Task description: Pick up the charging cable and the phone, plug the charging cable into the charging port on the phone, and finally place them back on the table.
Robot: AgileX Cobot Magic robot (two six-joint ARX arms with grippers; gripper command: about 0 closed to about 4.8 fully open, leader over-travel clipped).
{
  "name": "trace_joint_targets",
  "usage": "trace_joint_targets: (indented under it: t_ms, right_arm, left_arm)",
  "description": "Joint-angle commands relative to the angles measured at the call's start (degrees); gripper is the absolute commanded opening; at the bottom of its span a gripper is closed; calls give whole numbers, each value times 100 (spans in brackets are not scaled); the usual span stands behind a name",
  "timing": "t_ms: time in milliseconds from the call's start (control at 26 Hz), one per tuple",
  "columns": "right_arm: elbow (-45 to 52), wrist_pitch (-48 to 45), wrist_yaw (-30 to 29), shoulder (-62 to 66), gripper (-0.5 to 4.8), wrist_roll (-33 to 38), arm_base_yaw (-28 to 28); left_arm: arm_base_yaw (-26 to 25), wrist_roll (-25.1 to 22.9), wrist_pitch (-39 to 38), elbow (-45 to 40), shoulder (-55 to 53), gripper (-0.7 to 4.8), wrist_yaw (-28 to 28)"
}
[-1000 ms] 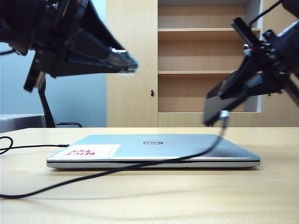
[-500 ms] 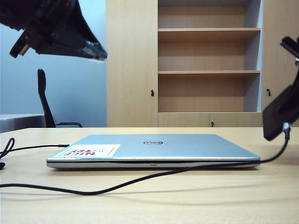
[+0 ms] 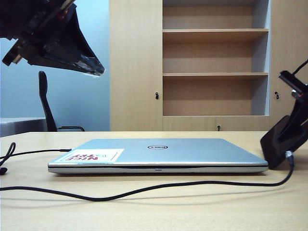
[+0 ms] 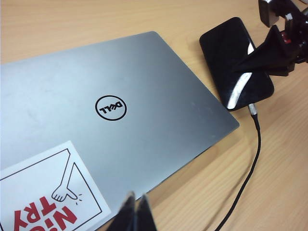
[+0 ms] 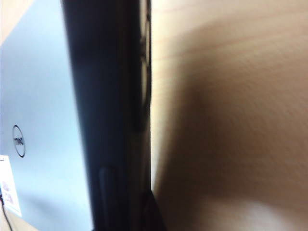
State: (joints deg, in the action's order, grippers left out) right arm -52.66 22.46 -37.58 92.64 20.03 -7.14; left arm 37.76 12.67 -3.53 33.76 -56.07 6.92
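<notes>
Black phone [image 4: 236, 62] in right tool [image 4: 250, 60], cabled

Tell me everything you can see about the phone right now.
The phone is a thin, glossy black slab with rounded corners, its screen dark and reflecting light. The right gripper is shut on it beside the silver laptop, low over the table; whether it touches the wood is unclear. The charging cable is plugged into its end, trailing over the table.

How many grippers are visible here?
2: left gripper raised above the laptop's left end; right gripper low beside its right end, holding the phone.
</notes>
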Motion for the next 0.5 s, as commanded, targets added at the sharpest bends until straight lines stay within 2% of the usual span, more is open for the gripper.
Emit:
trace_joint_targets:
  t_ms: [38,77,231,269,500]
  right_arm:
    - [-63,-105,-4,223,-5,-61,11]
    - [-63,-103,-2,243,-2,-59,11]
    - [-85,-105,37,238,112,-61,9]
    - [-90,-105,33,238,125,-61,9]
    - [-118,-96,42,229,129,-61,-2]
  left_arm:
    - [-7,-26,61,22,17,-5,17]
    - [-7,-26,61,22,17,-5,17]
    - [-7,-24,61,22,17,-5,17]
    - [-7,-26,61,22,17,-5,17]
    - [-7,-26,63,22,17,-5,17]
